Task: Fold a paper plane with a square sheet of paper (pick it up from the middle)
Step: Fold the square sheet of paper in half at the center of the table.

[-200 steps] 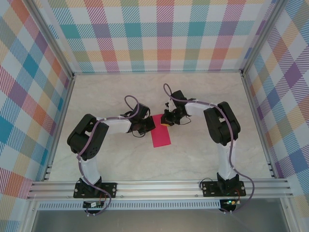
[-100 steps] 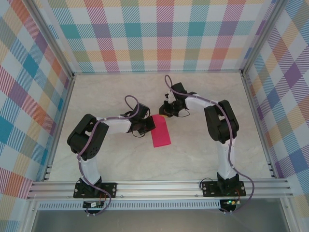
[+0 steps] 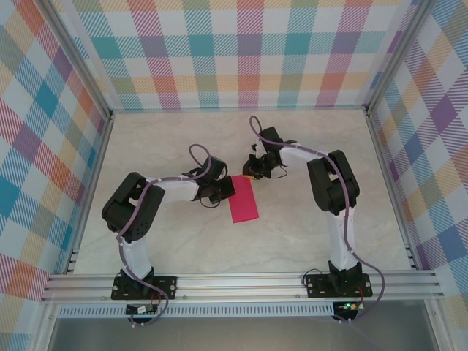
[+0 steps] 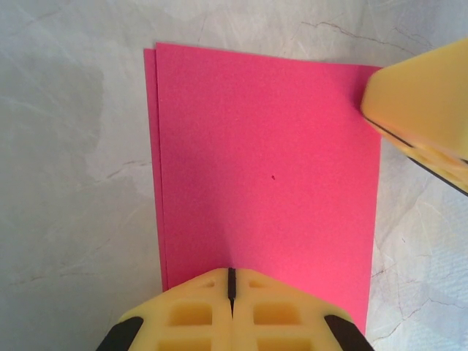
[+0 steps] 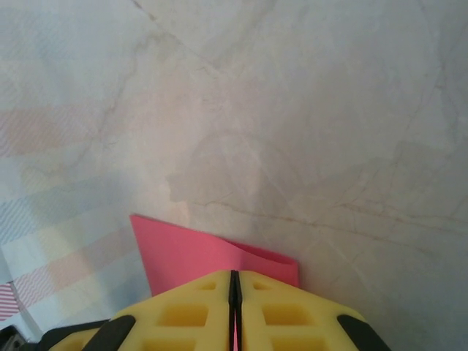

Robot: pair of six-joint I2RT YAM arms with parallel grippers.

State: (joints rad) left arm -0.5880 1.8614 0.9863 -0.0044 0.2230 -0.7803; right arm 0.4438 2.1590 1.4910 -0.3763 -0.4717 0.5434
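Starting at my end of the table (image 3: pixel 307 234): the left hand (image 3: pixel 224 189) hasn't budged in the last second. It's clenched tight, both pads squeezed together with no gap, tips planted on the left-hand long edge of the pink sheet of paper (image 3: pixel 244 201). From the left wrist cam you can see the sheet is doubled over, with a second layer peeking out along one side, so it's a tall rectangle lying flat in the middle of the table. It hasn't shifted either.

The change is further back. A second ago the right hand (image 3: pixel 252 170) was sitting over the far part of the sheet. Now it has pulled back and hangs right at the far short edge, by the corner, and that arm's elbow has swung in a touch too. Its pads are slightly apart. On its own cam a corner of the pink shows just past the tips, with a hairline of pink in the seam between the pads. Can't tell if it's actually nipping the paper or just sitting on it.
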